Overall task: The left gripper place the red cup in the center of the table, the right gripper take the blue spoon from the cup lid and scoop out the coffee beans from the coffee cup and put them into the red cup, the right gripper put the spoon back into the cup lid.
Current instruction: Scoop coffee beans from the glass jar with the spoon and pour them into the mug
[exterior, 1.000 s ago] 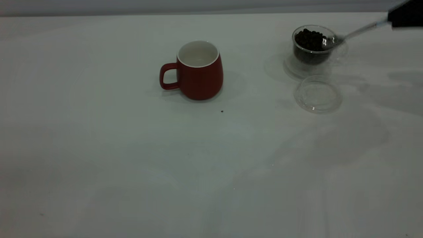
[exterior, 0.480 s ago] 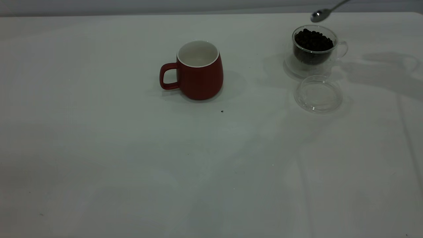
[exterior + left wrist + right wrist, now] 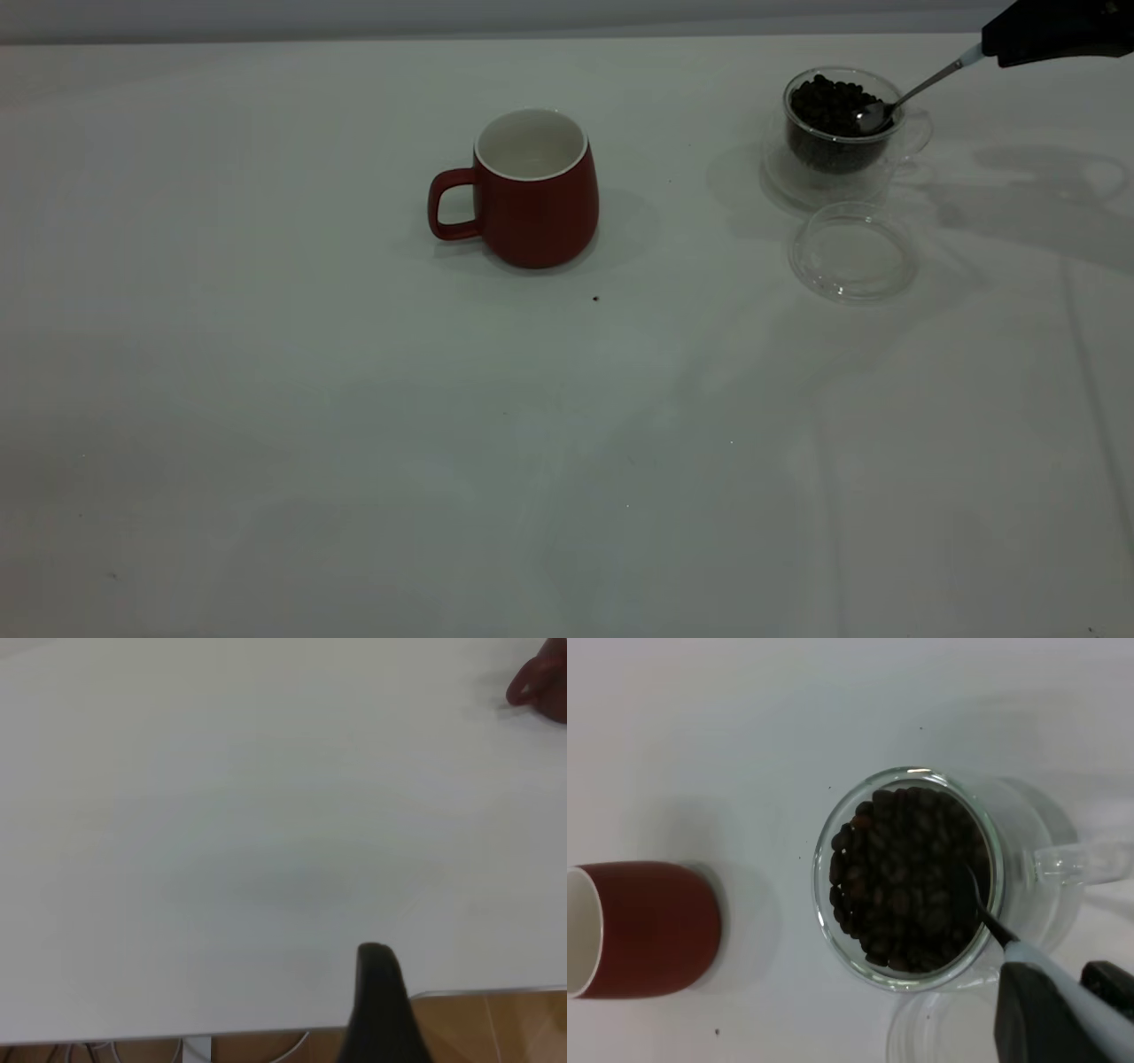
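The red cup (image 3: 536,189) stands upright near the middle of the white table (image 3: 354,443), handle to the left, white inside; it also shows in the right wrist view (image 3: 642,928). The clear coffee cup (image 3: 837,124) at the back right holds a heap of coffee beans (image 3: 908,877). My right gripper (image 3: 1045,35) is shut on the pale blue handle of the blue spoon (image 3: 1063,992), whose metal bowl (image 3: 873,115) dips into the beans. The clear cup lid (image 3: 852,252) lies empty in front of the coffee cup. My left gripper shows only one dark finger (image 3: 381,1010) over the table's edge.
A tiny dark speck (image 3: 594,299) lies on the table in front of the red cup. The table's near edge and a wooden floor (image 3: 496,1028) show in the left wrist view.
The spoon rose out of the coffee cup to above it half a second ago, and has now come back down with its bowl in the beans. The red cup and lid have not moved.
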